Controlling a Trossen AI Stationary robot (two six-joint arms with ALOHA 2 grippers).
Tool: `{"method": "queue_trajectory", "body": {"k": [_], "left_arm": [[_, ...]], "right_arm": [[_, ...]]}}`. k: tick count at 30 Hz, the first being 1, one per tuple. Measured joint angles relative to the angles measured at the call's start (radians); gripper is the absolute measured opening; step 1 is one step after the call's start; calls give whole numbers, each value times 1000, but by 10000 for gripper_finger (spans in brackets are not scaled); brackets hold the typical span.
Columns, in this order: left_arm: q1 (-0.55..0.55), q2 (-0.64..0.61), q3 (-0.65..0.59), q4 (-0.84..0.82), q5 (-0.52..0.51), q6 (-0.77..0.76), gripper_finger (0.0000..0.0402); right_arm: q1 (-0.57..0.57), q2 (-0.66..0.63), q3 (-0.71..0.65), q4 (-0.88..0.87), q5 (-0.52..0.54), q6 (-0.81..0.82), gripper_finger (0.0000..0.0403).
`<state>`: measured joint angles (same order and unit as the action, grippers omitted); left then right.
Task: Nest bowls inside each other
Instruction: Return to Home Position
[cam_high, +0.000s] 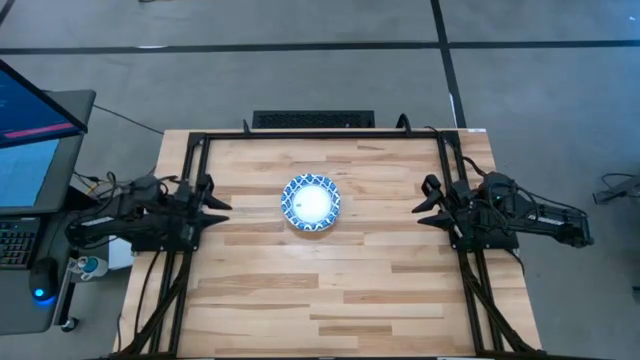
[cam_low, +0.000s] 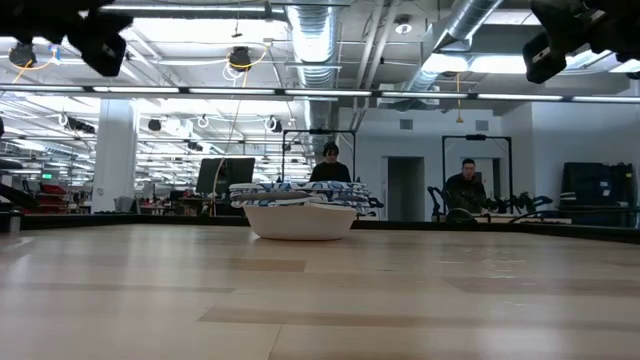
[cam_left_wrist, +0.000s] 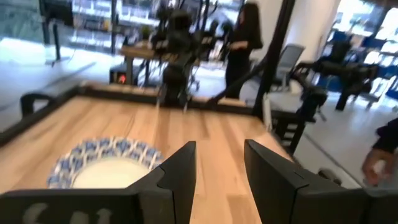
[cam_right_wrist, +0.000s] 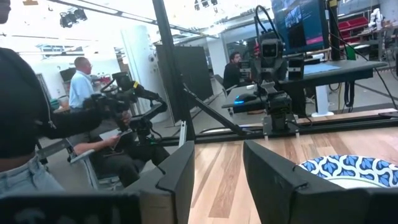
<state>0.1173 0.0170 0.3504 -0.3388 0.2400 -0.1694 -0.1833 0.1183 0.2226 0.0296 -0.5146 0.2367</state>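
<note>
From above you've got the bowls (cam_high: 311, 203) nested in one stack, mid-table, a bit toward the far edge of the table (cam_high: 350, 300). Left gripper (cam_high: 218, 199) sits at the left edge and right gripper (cam_high: 428, 203) at the right edge, both well apart from the stack, neither holding anything. Low view: several patterned rims layered over one white base; a person (cam_low: 330, 163) shows in the room behind the stack, w/ a second person (cam_low: 466, 180) further right. L wrist view: fingers (cam_left_wrist: 179, 177) parted w/ a moderate gap, stack close ahead. R wrist view: fingers (cam_right_wrist: 180, 180) parted likewise, nothing between them, stack's rim ahead.
</note>
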Motion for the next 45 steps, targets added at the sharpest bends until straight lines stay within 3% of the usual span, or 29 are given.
{"method": "queue_trajectory", "body": {"k": [9,45], "left_arm": [[0,0,-1,-89,-96,-11,125],[0,0,-1,-101,-97,-11,125]], "right_arm": [[0,0,0,0,0,0,159],[0,0,0,0,0,0,159]]}}
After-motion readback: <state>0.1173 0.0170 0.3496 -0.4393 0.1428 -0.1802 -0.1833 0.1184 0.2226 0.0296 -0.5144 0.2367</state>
